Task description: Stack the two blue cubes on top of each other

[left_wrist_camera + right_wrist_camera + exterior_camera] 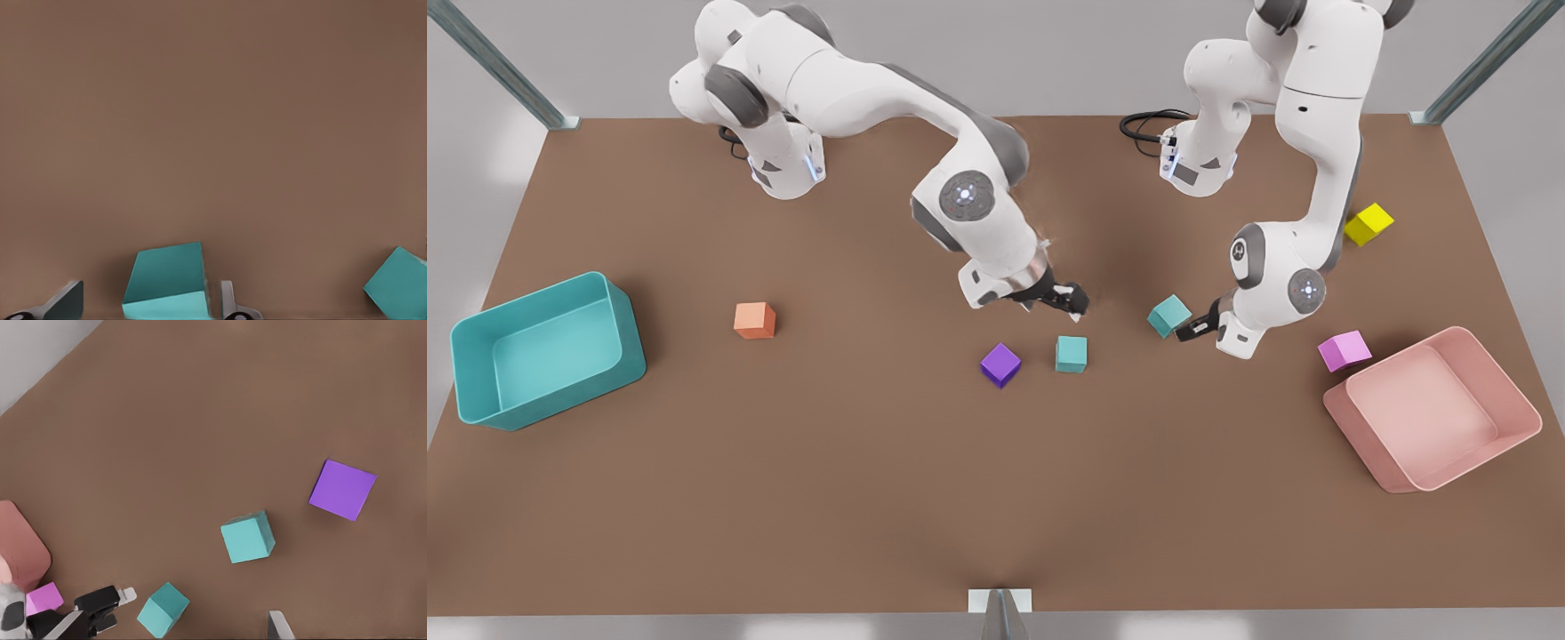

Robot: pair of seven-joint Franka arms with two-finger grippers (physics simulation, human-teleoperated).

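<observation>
One blue cube (1072, 354) rests flat on the brown table (871, 462) beside a purple cube (1000, 364); the right wrist view shows it as well (247, 537). My right gripper (1064, 300) hovers just behind and above it, open, with one of its fingers (279, 625) spread wide from the other. The second blue cube (1169, 316) sits turned at an angle toward the front view's right. My left gripper (1190, 331) is low at that cube (167, 280), open; one of its fingers (229, 303) is close beside it and the other stands apart.
A pink cube (1344, 350) and a pink bin (1449, 480) lie close to the left arm. A yellow cube (1368, 223) sits farther back. An orange cube (755, 320) and a large teal bin (480, 391) are at the front view's left.
</observation>
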